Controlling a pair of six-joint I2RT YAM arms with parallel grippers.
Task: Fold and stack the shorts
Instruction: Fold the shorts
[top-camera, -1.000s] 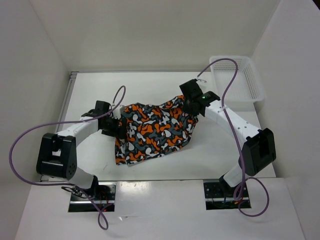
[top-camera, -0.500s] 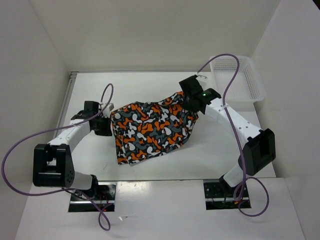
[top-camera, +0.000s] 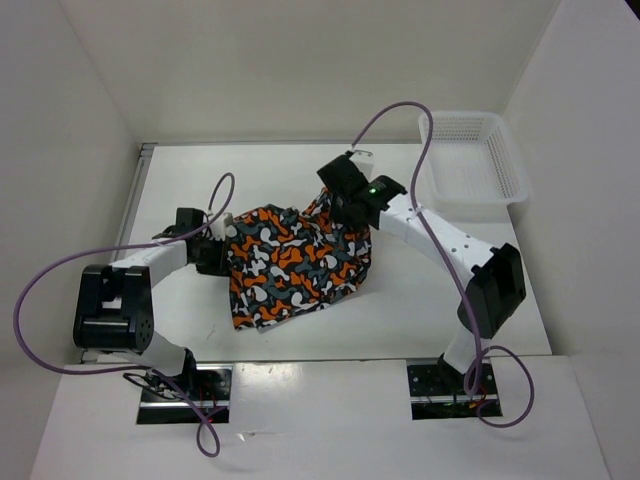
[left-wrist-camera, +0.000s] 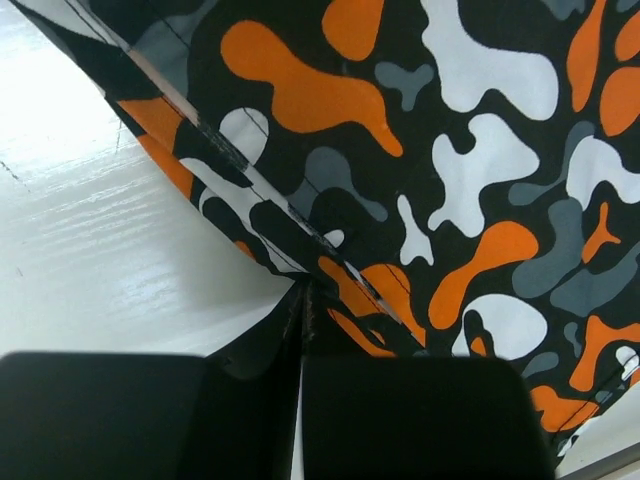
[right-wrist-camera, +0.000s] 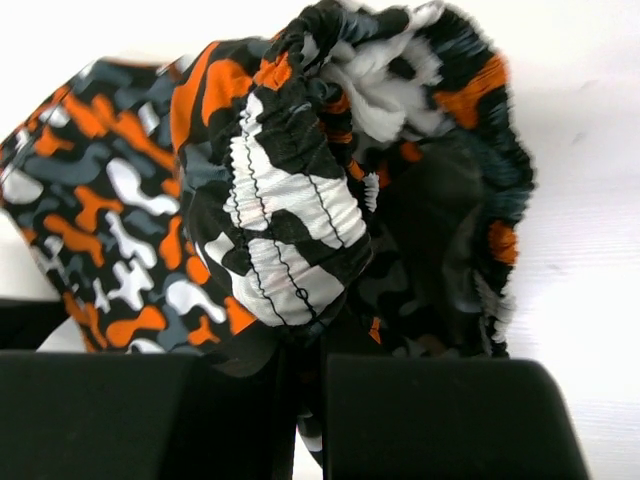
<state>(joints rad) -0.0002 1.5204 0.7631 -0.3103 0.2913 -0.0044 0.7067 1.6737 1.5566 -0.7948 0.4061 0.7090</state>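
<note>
The soft fabric shorts (top-camera: 295, 262), printed with orange, dark grey, black and white blotches, lie spread over the middle of the white table (top-camera: 430, 290). The left gripper (top-camera: 212, 255) sits at their 9 o'clock edge, clamped on the hem. The right gripper (top-camera: 347, 203) is at the 1 o'clock corner, pinching the bunched elastic waistband. Both wrist views show cloth squeezed between nearly closed fingers.
</note>
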